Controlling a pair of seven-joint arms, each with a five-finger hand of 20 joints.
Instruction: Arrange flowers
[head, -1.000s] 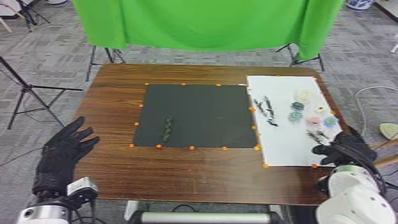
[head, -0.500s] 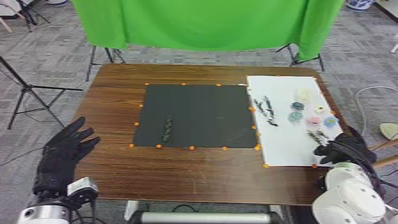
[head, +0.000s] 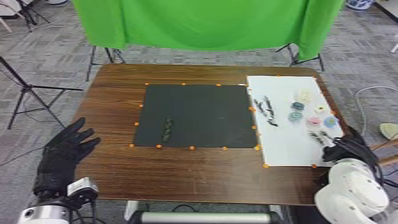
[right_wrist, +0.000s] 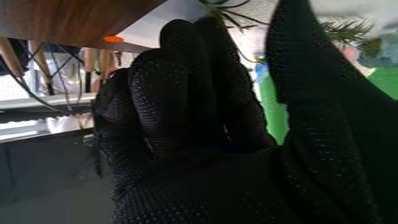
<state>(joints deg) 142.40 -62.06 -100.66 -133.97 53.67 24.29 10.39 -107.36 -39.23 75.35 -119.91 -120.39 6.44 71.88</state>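
Note:
My left hand (head: 69, 145) is held off the table's left side, fingers spread and relaxed. My right hand (head: 348, 149) is at the white sheet's near right corner, close to the green sprigs (head: 320, 137). In the right wrist view my right hand (right_wrist: 200, 150) has its fingers curled shut, and a green sprig (right_wrist: 346, 31) shows beyond the thumb. One green stem (head: 167, 130) lies on the left part of the dark mat (head: 209, 112). Blue flowers (head: 295, 116), a pink flower (head: 314, 121), a cream flower (head: 305, 95) and dark twigs (head: 265, 110) lie on the white sheet (head: 284, 150).
Orange markers (head: 192, 148) edge the dark mat and the sheet. The brown table (head: 195, 175) surrounds them. A green cloth (head: 209, 25) hangs beyond the far edge, and a black stand (head: 31, 87) stands left of the table.
My right hand has shifted slightly right along the sheet's near right corner, and more of the green sprigs is uncovered. The left hand has stayed still.

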